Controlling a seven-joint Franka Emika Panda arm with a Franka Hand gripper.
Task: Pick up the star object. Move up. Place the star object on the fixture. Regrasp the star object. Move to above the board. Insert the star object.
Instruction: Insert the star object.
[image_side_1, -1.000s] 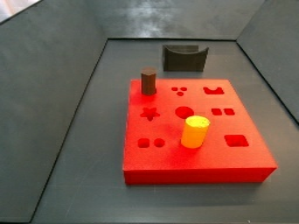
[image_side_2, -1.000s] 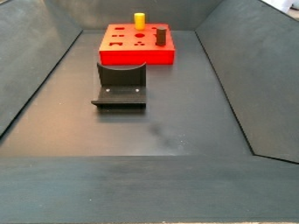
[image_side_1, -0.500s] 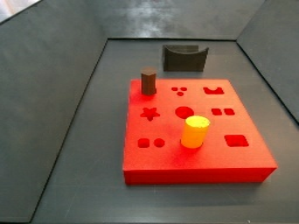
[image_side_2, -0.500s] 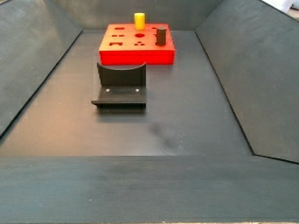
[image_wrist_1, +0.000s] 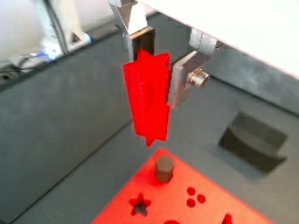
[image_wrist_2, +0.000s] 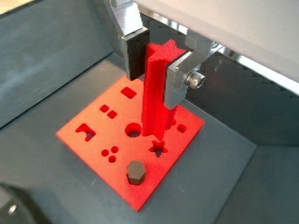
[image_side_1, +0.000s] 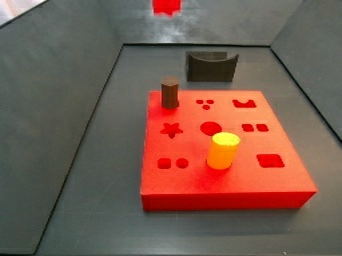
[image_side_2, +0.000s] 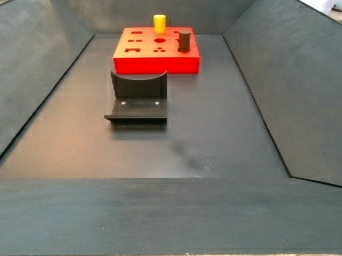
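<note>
The star object (image_side_1: 166, 6) has just entered a side view's top edge, clamped in the gripper (image_wrist_1: 162, 61) high above the board (image_side_1: 227, 190); next, descend aligned over the star cut-out (image_side_1: 171, 129)

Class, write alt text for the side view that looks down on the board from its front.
A red board lies on a dark floor with a yellow peg and a brown peg standing in it. The dark fixture stands behind. The star object's tip shows at the top edge; the claw is out of frame.

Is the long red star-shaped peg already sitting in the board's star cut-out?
No, the gripper holds the red star-shaped peg above the board; the star cut-out is empty.
</note>
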